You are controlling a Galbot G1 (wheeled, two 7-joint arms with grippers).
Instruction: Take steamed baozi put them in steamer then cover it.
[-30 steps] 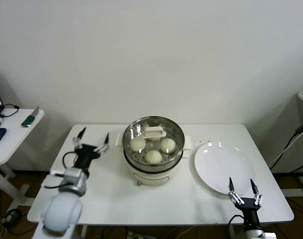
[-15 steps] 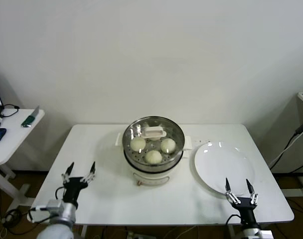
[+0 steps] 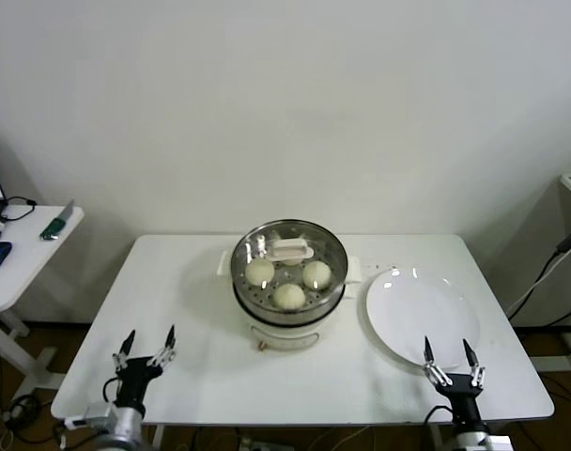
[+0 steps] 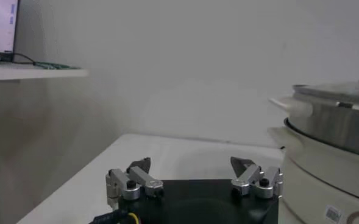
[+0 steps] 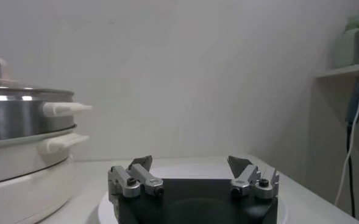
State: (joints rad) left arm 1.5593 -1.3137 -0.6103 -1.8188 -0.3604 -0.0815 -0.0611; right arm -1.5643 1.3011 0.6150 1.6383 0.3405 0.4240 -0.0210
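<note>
White wall backs a white table (image 3: 201, 376), with a side desk off to the far left. At the table's middle sits the steamer (image 3: 288, 305), its glass lid (image 3: 288, 250) already on; through it three baozi (image 3: 289, 295) show, two toward the far side and one nearer. A fourth may be hidden under the lid's handle, but that cannot be told. Right of the steamer lies a plate (image 3: 422, 315) with nothing on it.

Both arms are low at the near edge. Left gripper (image 3: 145, 344) hovers at the near left corner, fingers spread wide and empty, well apart from the steamer. Right gripper (image 3: 449, 356) sits at the near right, just at the plate's near rim, also spread wide and holding nothing.

With buns inside and the lid seated, the job looks finished, or nearly so. Risks from here are small: the right gripper, so close to the plate, could clip its rim and push it along the table toward the steamer. A careless left-arm sweep toward the middle could knock the steamer's side handle and jolt the lid askew.
</note>
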